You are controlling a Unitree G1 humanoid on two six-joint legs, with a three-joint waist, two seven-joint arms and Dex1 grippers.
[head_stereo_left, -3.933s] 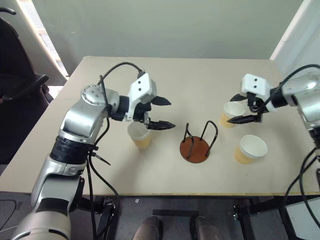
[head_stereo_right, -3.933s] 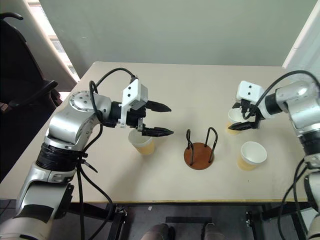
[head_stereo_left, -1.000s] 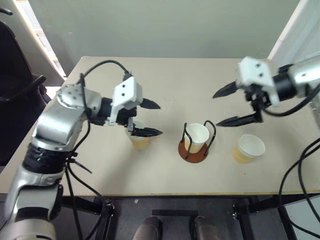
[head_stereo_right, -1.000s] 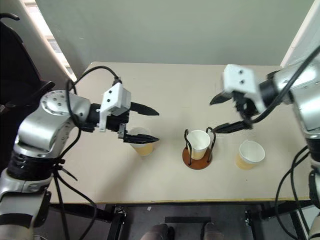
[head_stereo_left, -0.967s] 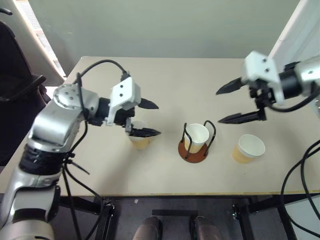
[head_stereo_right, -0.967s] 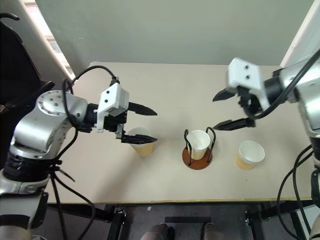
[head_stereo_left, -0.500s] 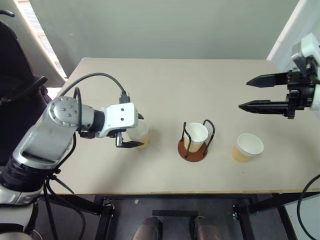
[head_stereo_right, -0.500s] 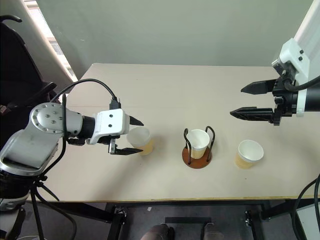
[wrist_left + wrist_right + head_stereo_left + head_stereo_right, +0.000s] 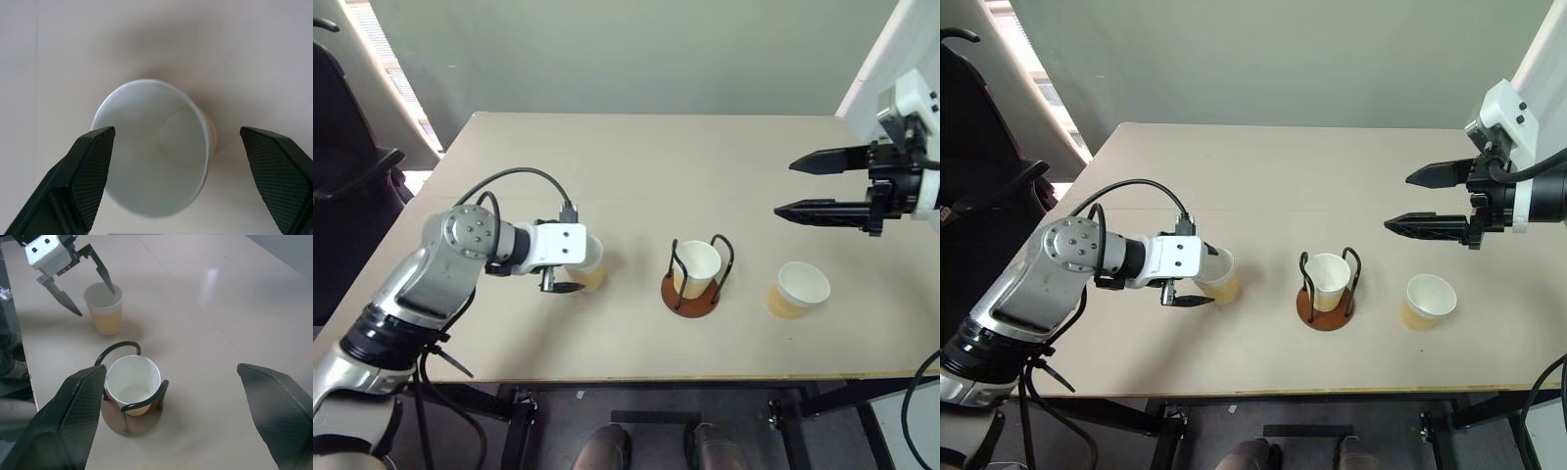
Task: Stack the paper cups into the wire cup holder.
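Observation:
One tan paper cup (image 9: 698,264) stands upright inside the wire cup holder (image 9: 693,301) at the table's middle. Another paper cup (image 9: 586,260) stands left of the holder. My left gripper (image 9: 576,266) is open and low around it, one finger on each side, and the left wrist view shows a gap only between the right finger and the cup (image 9: 156,147). A third paper cup (image 9: 800,289) stands right of the holder. My right gripper (image 9: 785,188) hangs open and empty, high above the table's right side.
The beige table (image 9: 636,157) has bare room behind the cups. A dark chair (image 9: 342,166) stands off its left edge. The table's front edge (image 9: 636,377) runs close below the holder.
A cup now stands in the holder, which was empty at first. My right gripper has drawn back to the right. My left gripper has sunk and now straddles the left cup.

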